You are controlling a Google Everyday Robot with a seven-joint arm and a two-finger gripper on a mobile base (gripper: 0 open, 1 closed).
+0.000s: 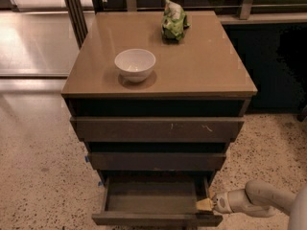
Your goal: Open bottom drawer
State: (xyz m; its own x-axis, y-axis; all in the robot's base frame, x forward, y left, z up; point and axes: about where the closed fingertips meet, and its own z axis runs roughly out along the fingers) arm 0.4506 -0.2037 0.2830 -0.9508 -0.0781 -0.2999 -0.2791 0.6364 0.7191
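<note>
The bottom drawer [153, 219] is the lowest of three dark grey-brown fronts on the cabinet. It stands pulled out, and its empty inside shows from above. A bit of blue tape sits by its left end. My gripper [205, 205], on a pale arm coming in from the lower right, is at the drawer's right front corner, its yellowish tip against the drawer's right side wall.
The cabinet top [211, 66] carries a white bowl [135, 64] and a green snack bag [174, 23]. The top front [158, 129] with pale scratches and the middle front [157, 161] are pushed in. Speckled floor lies on both sides; a dark unit stands at the right.
</note>
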